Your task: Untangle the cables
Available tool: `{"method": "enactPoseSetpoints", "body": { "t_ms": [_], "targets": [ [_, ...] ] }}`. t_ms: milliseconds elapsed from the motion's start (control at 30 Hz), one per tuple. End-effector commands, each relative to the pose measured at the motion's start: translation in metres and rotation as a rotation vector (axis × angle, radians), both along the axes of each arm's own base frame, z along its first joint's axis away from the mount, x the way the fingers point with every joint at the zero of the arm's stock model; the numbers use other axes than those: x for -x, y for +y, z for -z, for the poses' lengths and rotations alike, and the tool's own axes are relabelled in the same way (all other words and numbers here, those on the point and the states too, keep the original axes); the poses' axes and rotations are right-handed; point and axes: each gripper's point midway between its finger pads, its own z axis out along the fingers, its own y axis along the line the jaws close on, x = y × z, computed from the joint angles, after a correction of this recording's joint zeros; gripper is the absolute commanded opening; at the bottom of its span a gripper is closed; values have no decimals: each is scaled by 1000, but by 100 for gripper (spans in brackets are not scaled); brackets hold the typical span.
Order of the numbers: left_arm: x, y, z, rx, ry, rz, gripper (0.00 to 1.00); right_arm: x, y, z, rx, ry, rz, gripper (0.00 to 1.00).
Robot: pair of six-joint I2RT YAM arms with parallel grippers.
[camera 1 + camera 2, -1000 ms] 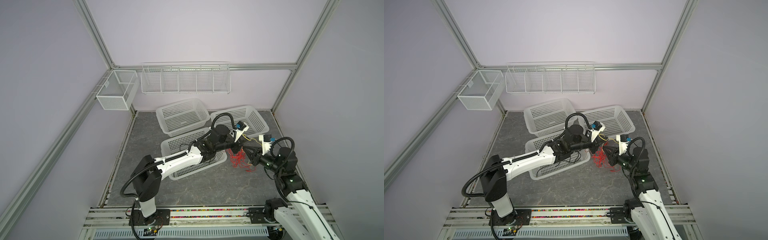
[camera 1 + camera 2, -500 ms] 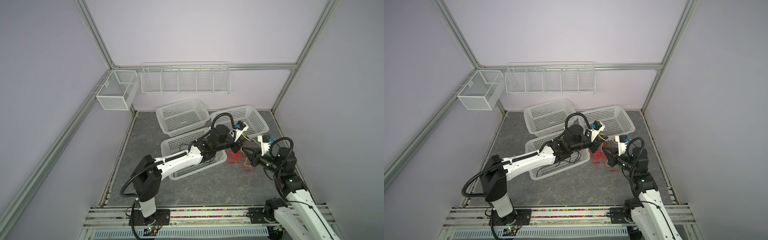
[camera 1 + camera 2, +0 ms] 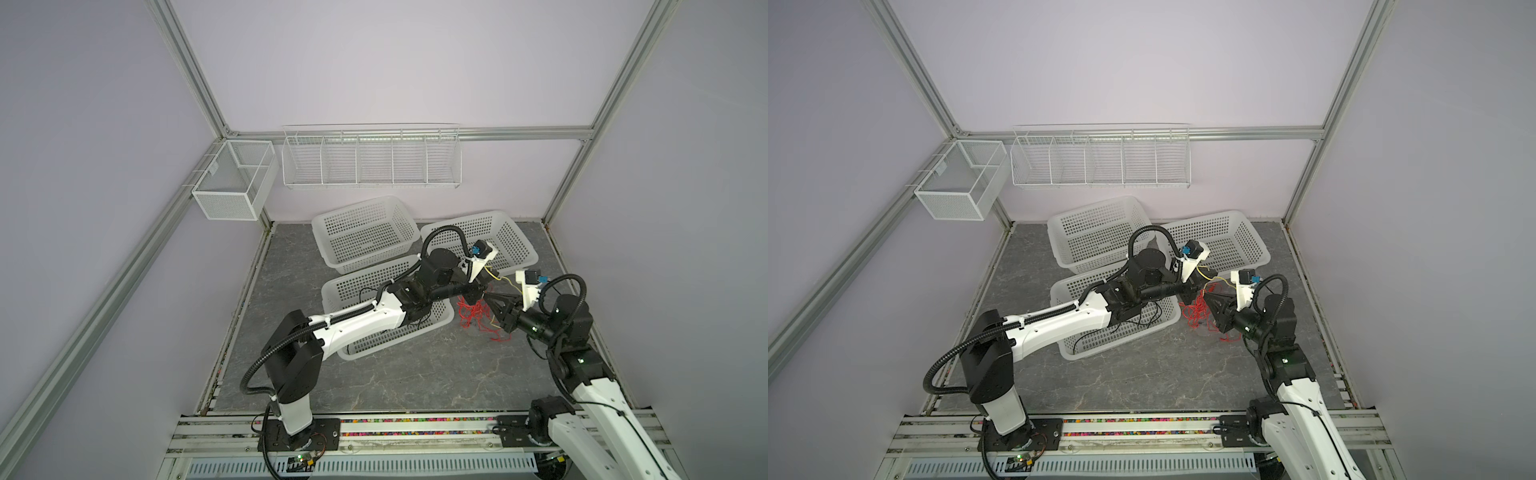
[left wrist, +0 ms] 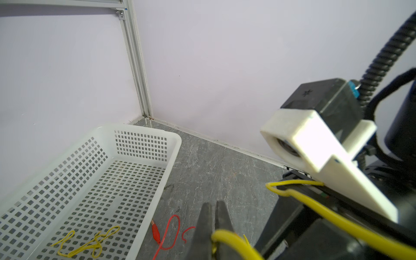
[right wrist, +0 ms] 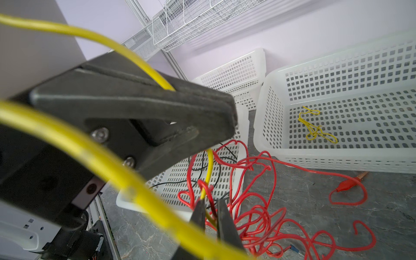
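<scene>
Little is altered. The right end effector appears to be edged slightly nearer the left end effector, though so small a shift is hard to judge in both top views. The yellow cable gripped by both is spanned a touch shorter.

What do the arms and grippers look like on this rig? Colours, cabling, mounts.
On the left arm and right arm: white link shells, black joints. A black ribbed hose loops along each. Each wrist has a white camera mount holding a black camera with a blue connector. The left gripper and right gripper have matte black tapered fingers.
</scene>
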Motion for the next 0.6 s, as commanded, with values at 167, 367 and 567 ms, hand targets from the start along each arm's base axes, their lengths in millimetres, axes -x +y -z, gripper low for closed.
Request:
{"method": "enactPoseSetpoints", "body": {
  "t_ms": [167,367,567],
  "targets": [
    [2,-5,-22,79,-20,26,0,-2,8,-2,-26,-16,-32,6],
    [-17,2,-13,33,-32,-83,0,-1,-4,10,36,18,39,6],
    [-66,26,-3,-19,4,-320,0,8,-26,39,130,92,151,6]
  ]
}}
